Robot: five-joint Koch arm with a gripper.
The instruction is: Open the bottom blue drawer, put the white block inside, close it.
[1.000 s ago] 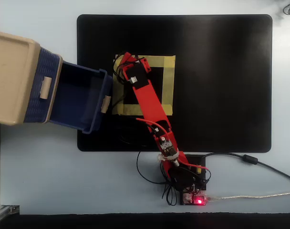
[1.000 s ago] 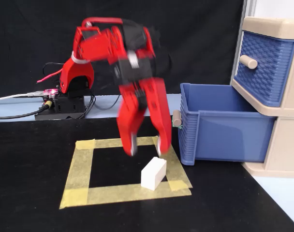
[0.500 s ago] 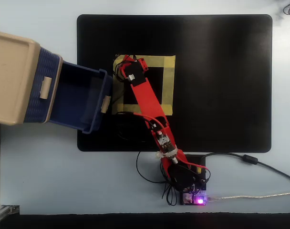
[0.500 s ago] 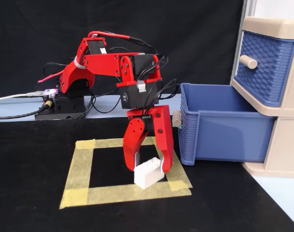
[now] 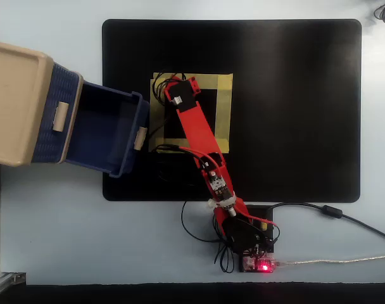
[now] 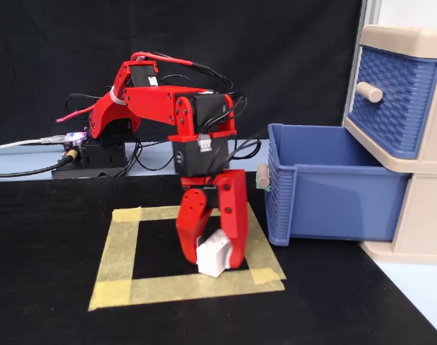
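Note:
The white block (image 6: pixel 214 251) rests at the front of a yellow tape square (image 6: pixel 115 260), tilted a little. My red gripper (image 6: pixel 210 260) points straight down over it, with a finger pressed against each side, shut on the block. In the overhead view my arm's wrist (image 5: pixel 182 96) covers both the gripper and the block. The bottom blue drawer (image 6: pixel 333 195) is pulled out and open, its beige handle (image 6: pixel 261 176) facing my arm. From above its inside (image 5: pixel 104 130) looks bare. The drawer stands just right of the gripper in the fixed view.
The beige cabinet (image 6: pixel 412 237) holds a shut upper blue drawer (image 6: pixel 392 100) with a round-ended handle. A black mat (image 5: pixel 294 107) covers the table. My arm's base (image 5: pixel 243 235) and its cables (image 5: pixel 332 259) sit at the mat's near edge in the overhead view.
The gripper came down around the white block and its fingers narrowed onto it. The block shifted slightly left and turned between them.

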